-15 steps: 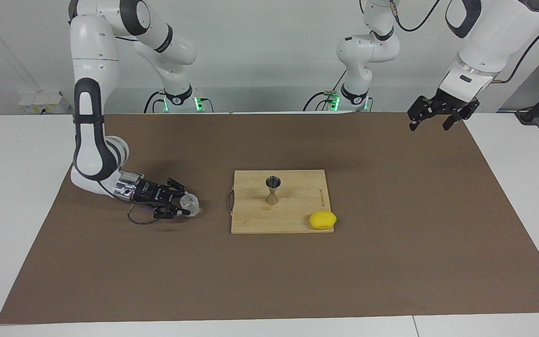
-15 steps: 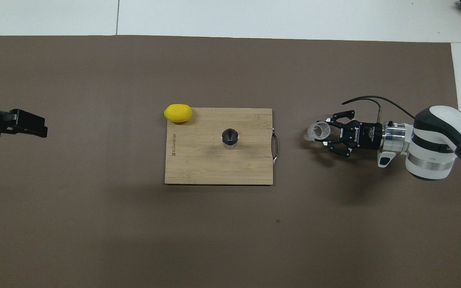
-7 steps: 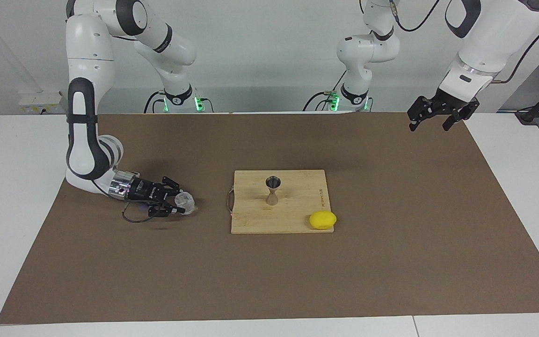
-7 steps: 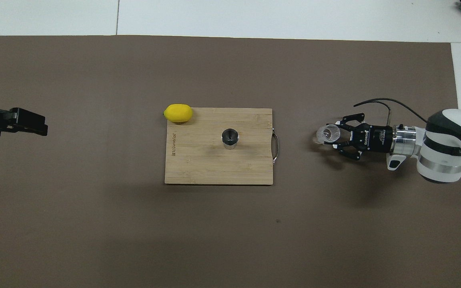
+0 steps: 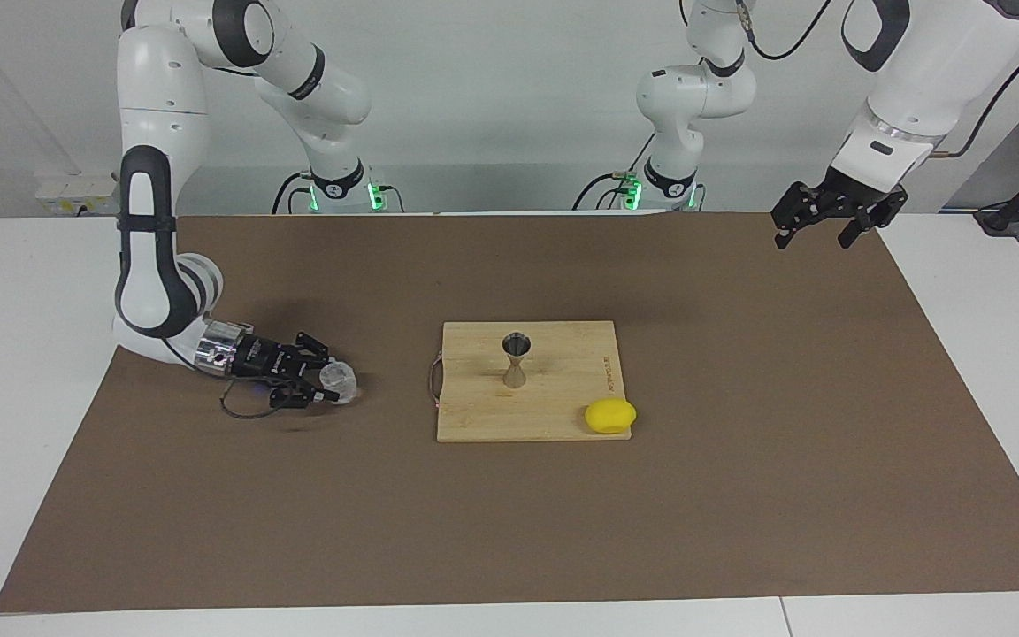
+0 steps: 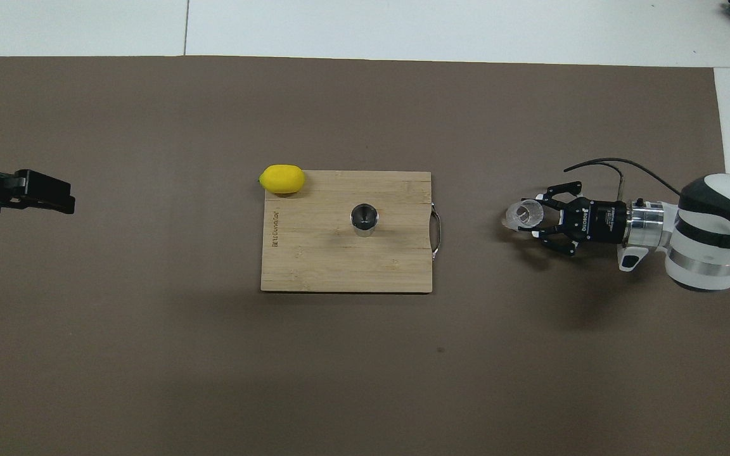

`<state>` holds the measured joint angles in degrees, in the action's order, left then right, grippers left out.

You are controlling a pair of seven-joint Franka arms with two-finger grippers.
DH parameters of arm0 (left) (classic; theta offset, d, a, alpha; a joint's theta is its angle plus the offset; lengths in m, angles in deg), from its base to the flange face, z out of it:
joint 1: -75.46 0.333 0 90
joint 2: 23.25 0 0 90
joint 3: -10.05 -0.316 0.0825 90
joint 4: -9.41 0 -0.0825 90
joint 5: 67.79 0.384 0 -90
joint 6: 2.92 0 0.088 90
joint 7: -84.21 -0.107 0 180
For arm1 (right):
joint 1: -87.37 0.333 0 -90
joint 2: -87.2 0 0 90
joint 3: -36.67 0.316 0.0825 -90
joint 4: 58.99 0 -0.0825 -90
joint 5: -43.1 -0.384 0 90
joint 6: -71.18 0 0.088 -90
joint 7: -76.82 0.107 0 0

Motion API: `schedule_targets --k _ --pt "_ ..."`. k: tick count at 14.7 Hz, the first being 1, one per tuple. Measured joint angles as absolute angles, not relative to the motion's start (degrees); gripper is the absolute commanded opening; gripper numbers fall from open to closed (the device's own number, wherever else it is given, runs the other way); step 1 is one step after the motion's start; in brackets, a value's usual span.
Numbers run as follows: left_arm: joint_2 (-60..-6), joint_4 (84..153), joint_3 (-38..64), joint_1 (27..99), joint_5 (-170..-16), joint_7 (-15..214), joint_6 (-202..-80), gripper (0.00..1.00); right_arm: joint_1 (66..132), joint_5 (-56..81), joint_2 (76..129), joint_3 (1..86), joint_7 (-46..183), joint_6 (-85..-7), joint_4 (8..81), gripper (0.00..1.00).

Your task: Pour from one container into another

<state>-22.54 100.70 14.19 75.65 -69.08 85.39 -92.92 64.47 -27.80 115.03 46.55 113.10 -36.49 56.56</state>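
My right gripper [image 5: 331,387] [image 6: 540,219] is shut on the small clear cup [image 5: 339,379] [image 6: 525,214]. It holds the cup low over the brown mat, beside the cutting board toward the right arm's end of the table. The cup leans, with its mouth turned partly away from the board. The silvery hourglass jigger [image 5: 516,358] [image 6: 364,219] stands upright in the middle of the wooden cutting board [image 5: 563,389] [image 6: 314,259]. My left gripper [image 5: 812,237] [image 6: 54,197] hangs open and raised over the mat's edge at the left arm's end, holding nothing; that arm waits.
A yellow lemon [image 5: 610,416] [image 6: 282,178] lies at the board's corner, farther from the robots than the jigger and toward the left arm's end. The board has a wire handle [image 5: 432,382] [image 6: 436,231] on the side facing the cup. The brown mat [image 5: 739,495] covers the table.
My right gripper has drawn back with the cup, away from the board toward the right arm's end, and the cup has tipped a little. The left arm has stayed put.
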Motion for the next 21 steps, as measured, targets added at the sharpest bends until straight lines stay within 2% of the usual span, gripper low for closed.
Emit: schedule_targets --k 11,12,13,21 --pt "-22.4 100.6 15.0 79.4 -68.9 84.3 -92.5 1.00 63.0 -26.4 114.9 46.5 113.1 -39.3 57.7 0.00" --pt "-22.4 100.6 15.3 79.4 -68.9 84.3 -92.5 1.00 63.0 -26.4 114.9 46.5 113.1 -39.3 57.7 0.46" --pt "-22.3 100.6 15.6 79.3 -68.9 84.3 -92.5 1.00 63.0 -26.4 114.9 46.5 113.1 -39.3 57.7 0.99" --pt "-22.3 100.6 15.4 78.3 -68.9 84.3 -92.5 1.00 63.0 -26.4 114.3 46.6 113.4 -40.5 57.9 1.00"
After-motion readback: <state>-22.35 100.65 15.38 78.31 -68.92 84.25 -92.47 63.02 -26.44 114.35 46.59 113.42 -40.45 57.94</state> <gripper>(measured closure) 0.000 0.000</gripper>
